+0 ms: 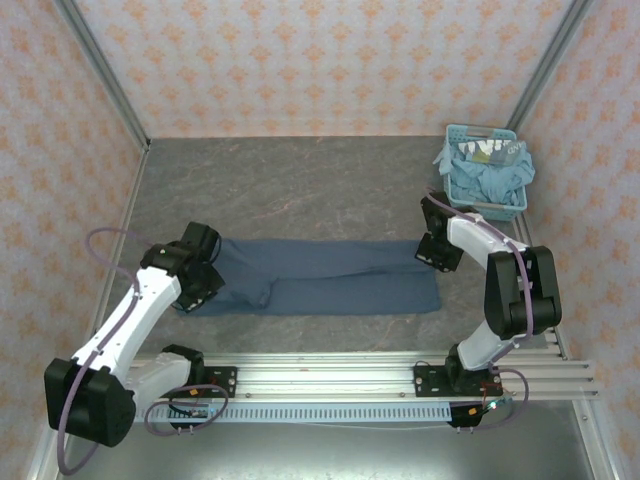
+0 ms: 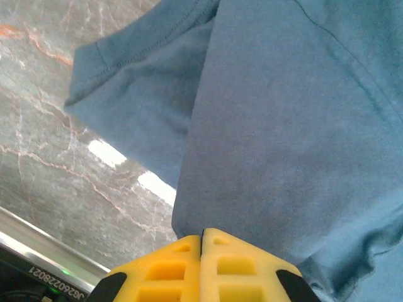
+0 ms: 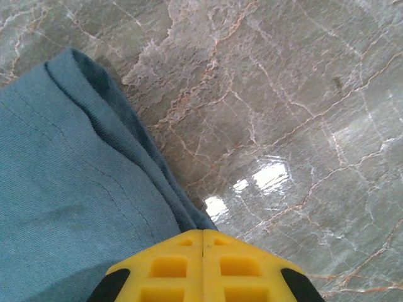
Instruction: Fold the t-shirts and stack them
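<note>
A dark slate-blue t-shirt (image 1: 330, 276) lies folded into a long band across the middle of the table. My left gripper (image 1: 210, 276) is at its left end. In the left wrist view the yellow fingers (image 2: 236, 264) are pressed together, with the t-shirt (image 2: 283, 126) running into the left gripper (image 2: 201, 234) and a sleeve (image 2: 126, 82) spread beyond. My right gripper (image 1: 433, 256) is at the band's far right corner. In the right wrist view the right gripper (image 3: 202, 231) is shut on a corner of the t-shirt (image 3: 63, 189).
A light-blue lattice basket (image 1: 487, 207) stands at the back right, holding lighter blue t-shirts (image 1: 497, 180). An aluminium rail (image 1: 400, 375) runs along the near edge. Patterned walls enclose the grey marbled table (image 1: 300, 190) on three sides.
</note>
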Robot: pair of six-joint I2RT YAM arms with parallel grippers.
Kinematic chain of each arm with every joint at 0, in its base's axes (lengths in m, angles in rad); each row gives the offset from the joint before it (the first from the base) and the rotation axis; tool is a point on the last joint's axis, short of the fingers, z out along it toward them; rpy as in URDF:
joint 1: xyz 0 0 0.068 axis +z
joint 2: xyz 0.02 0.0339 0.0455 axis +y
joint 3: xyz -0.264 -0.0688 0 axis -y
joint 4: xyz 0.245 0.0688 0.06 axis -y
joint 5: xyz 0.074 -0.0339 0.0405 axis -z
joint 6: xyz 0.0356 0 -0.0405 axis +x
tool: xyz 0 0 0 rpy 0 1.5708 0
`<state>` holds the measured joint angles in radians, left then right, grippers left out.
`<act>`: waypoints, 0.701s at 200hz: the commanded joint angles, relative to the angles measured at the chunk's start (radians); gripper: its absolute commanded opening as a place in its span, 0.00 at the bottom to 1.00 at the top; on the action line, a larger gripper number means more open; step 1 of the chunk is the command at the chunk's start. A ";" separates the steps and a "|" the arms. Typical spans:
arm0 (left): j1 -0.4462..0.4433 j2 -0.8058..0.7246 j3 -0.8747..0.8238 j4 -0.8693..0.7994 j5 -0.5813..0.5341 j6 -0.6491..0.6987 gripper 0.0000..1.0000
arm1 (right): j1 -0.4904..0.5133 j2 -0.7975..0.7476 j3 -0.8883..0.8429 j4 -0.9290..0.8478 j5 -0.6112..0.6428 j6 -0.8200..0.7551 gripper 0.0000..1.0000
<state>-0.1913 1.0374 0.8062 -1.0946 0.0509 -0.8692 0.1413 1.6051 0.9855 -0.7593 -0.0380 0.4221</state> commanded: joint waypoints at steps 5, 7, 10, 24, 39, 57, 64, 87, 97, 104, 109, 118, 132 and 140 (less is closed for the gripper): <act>-0.019 -0.037 -0.019 -0.053 0.011 -0.069 0.00 | 0.005 -0.049 0.022 -0.033 0.073 0.016 0.00; -0.019 -0.038 -0.020 -0.053 0.011 -0.069 0.00 | 0.006 -0.051 0.022 -0.033 0.074 0.016 0.00; -0.022 -0.040 -0.020 -0.054 0.012 -0.071 0.00 | 0.006 -0.053 0.022 -0.032 0.074 0.016 0.00; -0.023 -0.042 -0.024 -0.051 0.017 -0.075 0.00 | 0.007 -0.061 0.021 -0.032 0.078 0.017 0.00; -0.028 -0.042 -0.027 -0.048 0.024 -0.083 0.00 | 0.008 -0.062 0.013 -0.035 0.078 0.022 0.03; -0.035 -0.045 -0.027 -0.044 0.028 -0.097 0.00 | 0.009 -0.069 0.000 -0.039 0.077 0.034 0.25; -0.037 -0.046 -0.027 -0.044 0.031 -0.101 0.00 | 0.009 -0.080 -0.004 -0.043 0.082 0.043 0.32; -0.052 -0.054 -0.028 -0.048 0.044 -0.116 0.00 | 0.014 -0.135 -0.011 -0.044 0.109 0.058 0.45; -0.061 -0.058 -0.030 -0.048 0.053 -0.124 0.00 | 0.021 -0.157 -0.009 -0.046 0.122 0.062 0.47; -0.068 -0.061 -0.032 -0.050 0.057 -0.130 0.00 | 0.025 -0.168 -0.006 -0.046 0.126 0.061 0.47; -0.073 -0.063 -0.032 -0.050 0.062 -0.135 0.00 | 0.028 -0.172 -0.003 -0.045 0.121 0.062 0.48; -0.083 -0.066 -0.035 -0.051 0.070 -0.145 0.00 | 0.033 -0.176 0.000 -0.037 0.102 0.060 0.48; -0.101 -0.069 -0.039 -0.044 0.083 -0.161 0.00 | 0.048 -0.170 0.001 -0.016 0.057 0.058 0.47; -0.110 -0.067 -0.042 -0.038 0.087 -0.171 0.00 | 0.060 -0.162 -0.001 -0.004 0.041 0.059 0.47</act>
<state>-0.2745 0.9817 0.7818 -1.1107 0.1207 -0.9882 0.1738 1.4384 0.9852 -0.7708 0.0265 0.4709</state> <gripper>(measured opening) 0.043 0.474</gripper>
